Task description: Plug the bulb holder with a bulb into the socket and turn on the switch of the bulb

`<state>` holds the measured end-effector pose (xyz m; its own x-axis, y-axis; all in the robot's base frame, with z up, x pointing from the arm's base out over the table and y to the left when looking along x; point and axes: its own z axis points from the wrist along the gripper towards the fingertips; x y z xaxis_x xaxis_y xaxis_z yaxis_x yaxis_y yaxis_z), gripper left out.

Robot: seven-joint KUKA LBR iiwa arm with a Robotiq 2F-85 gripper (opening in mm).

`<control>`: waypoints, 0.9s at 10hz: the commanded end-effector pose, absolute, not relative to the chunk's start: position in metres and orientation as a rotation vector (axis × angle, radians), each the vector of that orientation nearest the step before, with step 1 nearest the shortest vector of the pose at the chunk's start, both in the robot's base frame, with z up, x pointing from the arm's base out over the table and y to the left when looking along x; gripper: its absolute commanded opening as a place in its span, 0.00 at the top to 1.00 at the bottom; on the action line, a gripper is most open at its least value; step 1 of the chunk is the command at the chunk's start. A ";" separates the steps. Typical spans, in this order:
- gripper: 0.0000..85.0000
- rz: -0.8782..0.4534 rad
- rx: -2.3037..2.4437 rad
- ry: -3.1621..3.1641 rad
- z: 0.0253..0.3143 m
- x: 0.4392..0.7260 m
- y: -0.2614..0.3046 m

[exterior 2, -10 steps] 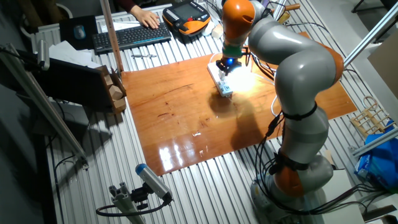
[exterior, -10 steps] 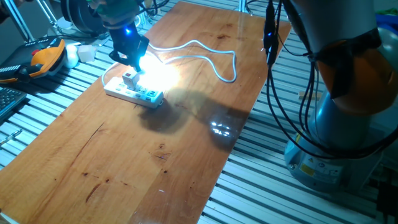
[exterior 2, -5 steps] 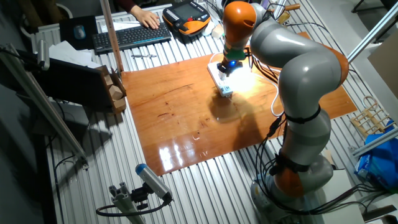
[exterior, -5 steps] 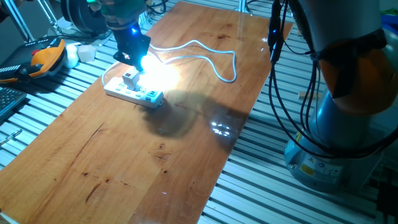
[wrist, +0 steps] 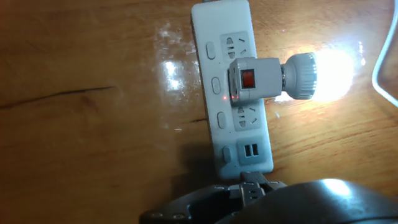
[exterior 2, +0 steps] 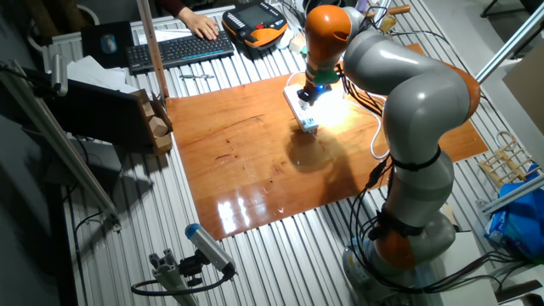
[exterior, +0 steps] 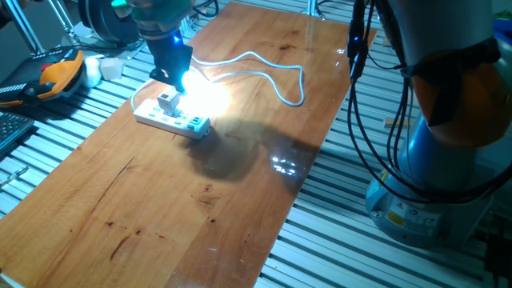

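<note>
The white power strip, the socket (exterior: 172, 120), lies on the wooden board; it also shows in the other fixed view (exterior 2: 302, 109) and the hand view (wrist: 214, 62). The white bulb holder (wrist: 255, 79) sits plugged into its middle outlet, also visible in one fixed view (exterior: 166, 102). Its red switch (wrist: 248, 79) faces up. The bulb (wrist: 323, 73) is lit and glares brightly. My gripper (exterior: 170, 68) hangs a little above the holder, apart from it. In the hand view its fingertips (wrist: 249, 183) meet at the bottom edge, shut and empty.
The strip's white cable (exterior: 272, 68) loops across the board behind it. An orange teach pendant (exterior: 60, 72) and a keyboard (exterior 2: 178, 49) with a person's hand (exterior 2: 200, 25) lie beyond the board's far edge. My arm's base (exterior: 432, 160) stands at the right.
My gripper has stayed slightly above the bulb holder. The holder stays plugged in and the bulb stays lit.
</note>
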<state>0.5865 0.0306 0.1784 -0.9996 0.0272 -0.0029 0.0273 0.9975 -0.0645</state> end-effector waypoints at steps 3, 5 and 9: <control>1.00 -0.099 -0.105 3.128 0.176 0.587 0.030; 1.00 -0.085 -0.102 3.126 0.175 0.587 0.029; 1.00 -0.094 -0.102 3.121 0.173 0.588 0.029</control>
<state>0.5884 0.0294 0.1731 -0.9977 -0.0659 -0.0148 -0.0649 0.9960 -0.0608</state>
